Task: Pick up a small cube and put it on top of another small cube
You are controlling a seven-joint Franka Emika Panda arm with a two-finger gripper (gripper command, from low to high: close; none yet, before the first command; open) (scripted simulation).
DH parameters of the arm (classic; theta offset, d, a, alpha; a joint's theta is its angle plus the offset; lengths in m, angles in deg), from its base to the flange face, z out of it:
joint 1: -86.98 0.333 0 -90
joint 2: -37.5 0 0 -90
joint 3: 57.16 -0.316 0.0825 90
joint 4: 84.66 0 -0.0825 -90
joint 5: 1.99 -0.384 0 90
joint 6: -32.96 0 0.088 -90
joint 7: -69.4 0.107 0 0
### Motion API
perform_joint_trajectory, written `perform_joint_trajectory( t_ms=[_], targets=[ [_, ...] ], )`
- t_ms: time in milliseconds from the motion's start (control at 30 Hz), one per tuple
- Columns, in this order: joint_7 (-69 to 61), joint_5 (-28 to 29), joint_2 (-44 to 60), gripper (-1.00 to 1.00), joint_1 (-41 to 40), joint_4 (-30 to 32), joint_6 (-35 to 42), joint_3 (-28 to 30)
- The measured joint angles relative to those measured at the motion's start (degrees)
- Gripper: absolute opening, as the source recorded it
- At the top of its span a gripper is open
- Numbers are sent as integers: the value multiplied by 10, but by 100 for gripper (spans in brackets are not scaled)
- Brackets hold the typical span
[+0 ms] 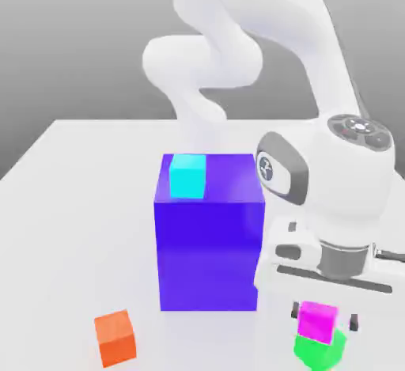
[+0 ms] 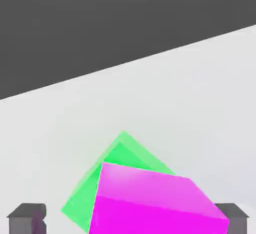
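The small magenta cube (image 1: 318,320) sits on top of the small green cube (image 1: 320,352) near the table's front edge, at the exterior view's right. My gripper (image 1: 324,316) hangs straight down over the pair, its fingers (image 1: 353,320) on either side of the magenta cube. In the hand view the magenta cube (image 2: 155,203) lies skewed over the green cube (image 2: 120,158), and a gap shows between it and one finger (image 2: 26,219). The gripper (image 2: 127,220) is open.
A big blue-purple block (image 1: 207,243) stands just to the exterior view's left of my hand, with a small cyan cube (image 1: 188,176) on its top. A small orange cube (image 1: 115,338) lies on the white table (image 1: 71,203) at the front left.
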Motion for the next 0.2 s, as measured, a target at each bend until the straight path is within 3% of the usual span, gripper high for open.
perform_joint_trajectory(
  t_ms=[67,200],
  targets=[
    [1,1,1,100,1,0,0,1],
    [-40,-56,-69,100,-18,5,59,-27]
  ],
)
